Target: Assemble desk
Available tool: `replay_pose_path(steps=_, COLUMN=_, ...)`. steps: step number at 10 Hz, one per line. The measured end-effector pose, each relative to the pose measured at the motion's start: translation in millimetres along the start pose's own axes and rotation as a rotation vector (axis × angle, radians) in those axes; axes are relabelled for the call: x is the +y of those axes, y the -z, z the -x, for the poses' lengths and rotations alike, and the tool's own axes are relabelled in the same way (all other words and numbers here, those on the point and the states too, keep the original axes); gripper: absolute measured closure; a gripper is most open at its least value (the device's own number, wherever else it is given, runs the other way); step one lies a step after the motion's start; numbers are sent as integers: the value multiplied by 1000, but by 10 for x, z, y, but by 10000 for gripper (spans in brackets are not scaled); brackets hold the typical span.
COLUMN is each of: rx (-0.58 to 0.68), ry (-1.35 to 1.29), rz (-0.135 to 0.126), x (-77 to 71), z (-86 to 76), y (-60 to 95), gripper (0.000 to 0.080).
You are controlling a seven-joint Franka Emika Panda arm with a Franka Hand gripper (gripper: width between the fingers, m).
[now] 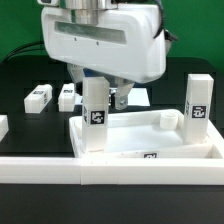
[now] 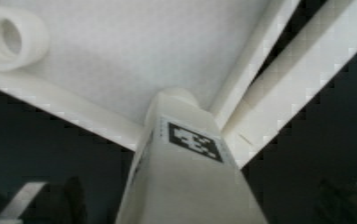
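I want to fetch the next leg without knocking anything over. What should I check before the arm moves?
1. The gripper is open, its jaws clear of the leg beneath: ok.
2. That leg stands upright in a corner of the tabletop: ok.
3. That leg is fully seated in its socket: cannot tell.
4. The other standing leg is upright: ok.
5. The two loose legs lie flat and apart from each other: ok.
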State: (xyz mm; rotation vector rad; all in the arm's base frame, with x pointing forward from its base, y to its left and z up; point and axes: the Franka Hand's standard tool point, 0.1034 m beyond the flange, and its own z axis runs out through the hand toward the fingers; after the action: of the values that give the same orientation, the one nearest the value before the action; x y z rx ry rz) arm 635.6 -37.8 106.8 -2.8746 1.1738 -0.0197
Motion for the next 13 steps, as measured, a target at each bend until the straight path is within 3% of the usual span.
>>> replay_pose_path(steps=5, rx=-5, ry=356, rz=4, x=17, z=-4, y=-4, gripper=150)
replay_pose_path(steps=10, rx=3, ry=861, rz=41, x=40, z=-56, y=19, gripper=150)
replay_pose_path(steps=13, rx=11, ry=952, rz=45, x=34, z=-72, y=21, gripper=175)
